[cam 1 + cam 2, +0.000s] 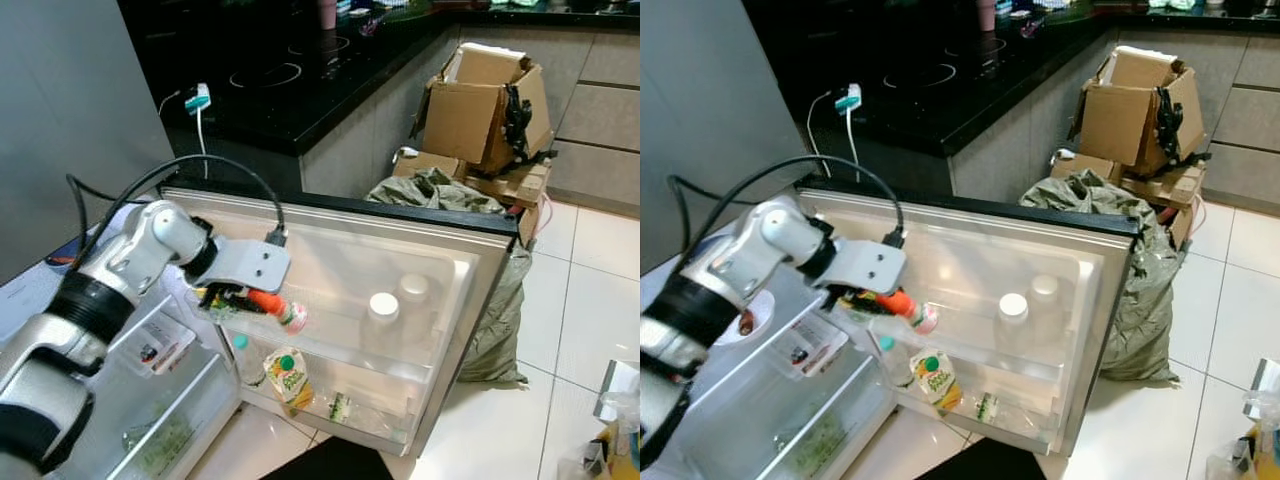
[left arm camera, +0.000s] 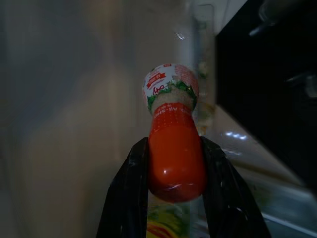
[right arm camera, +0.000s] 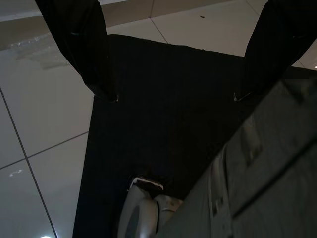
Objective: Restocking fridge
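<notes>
The left gripper (image 2: 176, 196) clamps a red-capped bottle (image 2: 174, 148) (label end outward) at the open fridge door's (image 1: 470, 290) upper shelf, above a juice carton (image 1: 287, 375). The right gripper (image 3: 176, 96), fingers spread wide, hangs over floor tiles (image 3: 44, 173).

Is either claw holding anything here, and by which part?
The left claw grips a red-capped bottle by its cap, label end pointing away. The right claw holds nothing.
</notes>
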### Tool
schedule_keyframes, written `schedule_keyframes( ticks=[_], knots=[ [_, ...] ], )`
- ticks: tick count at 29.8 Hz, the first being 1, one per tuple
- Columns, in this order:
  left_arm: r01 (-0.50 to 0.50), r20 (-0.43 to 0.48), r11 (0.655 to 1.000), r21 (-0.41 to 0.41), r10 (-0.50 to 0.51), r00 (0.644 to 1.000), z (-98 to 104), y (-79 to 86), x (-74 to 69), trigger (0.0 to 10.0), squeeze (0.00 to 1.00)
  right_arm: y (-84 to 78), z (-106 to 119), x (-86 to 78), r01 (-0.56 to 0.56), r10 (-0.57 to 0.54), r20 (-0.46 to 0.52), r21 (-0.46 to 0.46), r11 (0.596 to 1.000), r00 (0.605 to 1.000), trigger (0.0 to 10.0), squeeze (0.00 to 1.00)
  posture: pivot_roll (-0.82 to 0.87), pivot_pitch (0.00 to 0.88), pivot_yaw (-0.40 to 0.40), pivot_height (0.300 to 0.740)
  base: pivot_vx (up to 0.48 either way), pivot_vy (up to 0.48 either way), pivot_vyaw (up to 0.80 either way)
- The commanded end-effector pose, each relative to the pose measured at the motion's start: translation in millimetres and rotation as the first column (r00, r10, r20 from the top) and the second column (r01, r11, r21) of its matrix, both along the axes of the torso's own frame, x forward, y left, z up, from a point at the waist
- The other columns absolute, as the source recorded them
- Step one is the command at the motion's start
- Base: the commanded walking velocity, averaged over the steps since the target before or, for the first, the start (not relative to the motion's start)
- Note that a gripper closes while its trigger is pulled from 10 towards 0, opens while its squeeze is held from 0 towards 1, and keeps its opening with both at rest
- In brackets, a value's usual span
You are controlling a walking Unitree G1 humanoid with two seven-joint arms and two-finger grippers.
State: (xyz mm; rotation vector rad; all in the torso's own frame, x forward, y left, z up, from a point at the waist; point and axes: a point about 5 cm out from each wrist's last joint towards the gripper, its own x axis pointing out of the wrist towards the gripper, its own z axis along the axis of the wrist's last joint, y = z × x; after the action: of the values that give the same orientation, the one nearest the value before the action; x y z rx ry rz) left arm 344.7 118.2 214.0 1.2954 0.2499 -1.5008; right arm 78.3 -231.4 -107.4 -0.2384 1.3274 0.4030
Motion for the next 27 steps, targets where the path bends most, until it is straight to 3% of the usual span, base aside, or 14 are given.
schedule_keyframes(
  ticks=[1,10,18,27],
  knots=[
    [0.007,0.021,0.999,0.034,-0.008,1.000,-7.0,-4.3,2.6,10.0,0.00,4.1,-2.0,-5.7,0.009,-0.009,-0.009,0.010,1.000,1.000,10.0,0.00,-0.22,0.066,0.126,0.740,0.000,0.000,0.00],
    [0.056,0.046,0.995,0.078,-0.060,0.997,-28.3,-26.1,4.5,10.0,0.00,4.2,-2.2,-6.7,0.014,-0.014,-0.006,0.009,1.000,1.000,10.0,0.00,-0.23,0.068,0.126,0.740,0.000,0.000,0.00],
    [0.077,0.139,0.993,0.091,-0.089,0.986,-37.2,-47.4,11.1,10.0,0.00,4.4,-1.8,-4.2,0.019,-0.019,0.008,0.010,1.000,1.000,10.0,0.00,-0.24,0.073,0.129,0.740,0.000,0.000,0.00],
    [0.131,0.135,0.986,0.107,-0.145,0.980,-48.1,-62.7,7.8,10.0,0.00,5.9,-2.0,-3.5,0.026,-0.026,0.010,0.013,1.000,1.000,10.0,0.00,-0.25,0.069,0.138,0.740,0.000,0.000,0.00]
  ],
)
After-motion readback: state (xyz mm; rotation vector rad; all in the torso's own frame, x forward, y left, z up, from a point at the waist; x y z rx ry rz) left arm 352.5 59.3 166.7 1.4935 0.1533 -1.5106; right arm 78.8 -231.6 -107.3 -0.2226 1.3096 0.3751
